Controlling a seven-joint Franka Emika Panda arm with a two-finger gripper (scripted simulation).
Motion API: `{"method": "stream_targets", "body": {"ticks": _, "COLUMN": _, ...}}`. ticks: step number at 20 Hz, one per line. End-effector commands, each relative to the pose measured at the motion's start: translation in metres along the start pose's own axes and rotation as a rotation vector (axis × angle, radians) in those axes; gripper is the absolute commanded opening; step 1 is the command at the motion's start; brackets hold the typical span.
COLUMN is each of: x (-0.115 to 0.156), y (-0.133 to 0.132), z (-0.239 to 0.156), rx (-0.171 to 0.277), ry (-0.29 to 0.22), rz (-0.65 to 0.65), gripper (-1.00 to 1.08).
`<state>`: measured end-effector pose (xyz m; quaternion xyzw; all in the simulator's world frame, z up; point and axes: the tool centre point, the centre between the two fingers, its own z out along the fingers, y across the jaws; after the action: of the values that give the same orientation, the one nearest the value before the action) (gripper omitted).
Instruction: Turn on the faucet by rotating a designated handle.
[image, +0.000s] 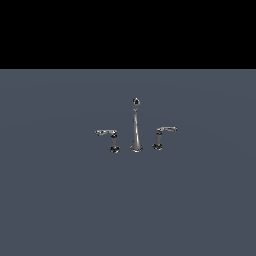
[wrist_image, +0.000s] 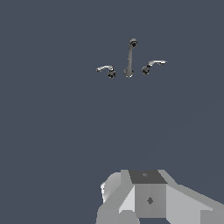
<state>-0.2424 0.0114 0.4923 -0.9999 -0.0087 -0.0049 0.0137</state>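
The small chrome faucet (image: 136, 127) stands on the grey floor, its tall slim spout ending in a dark tip. The handle (image: 166, 130) is the lever on the short post at the exterior view's right, with its arm pointing right. Its mirror twin (image: 106, 133) points left. The wrist view shows the same faucet (wrist_image: 130, 59) and handle (wrist_image: 155, 64) far off, small and untouched. Only the grey body of my gripper (wrist_image: 148, 197) shows at that picture's edge, and its fingers are hidden. The arm does not appear in the exterior view.
A flat blue-grey floor (image: 60, 200) spreads all around the faucet. Behind it the background is black.
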Motion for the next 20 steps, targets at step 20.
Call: {"method": "stream_targets", "body": {"ticks": 20, "x": 0.06, "y": -0.007, "z": 0.068, "rx": -0.003, "ry": 0.002, "rz": 0.243, "gripper": -1.0}}
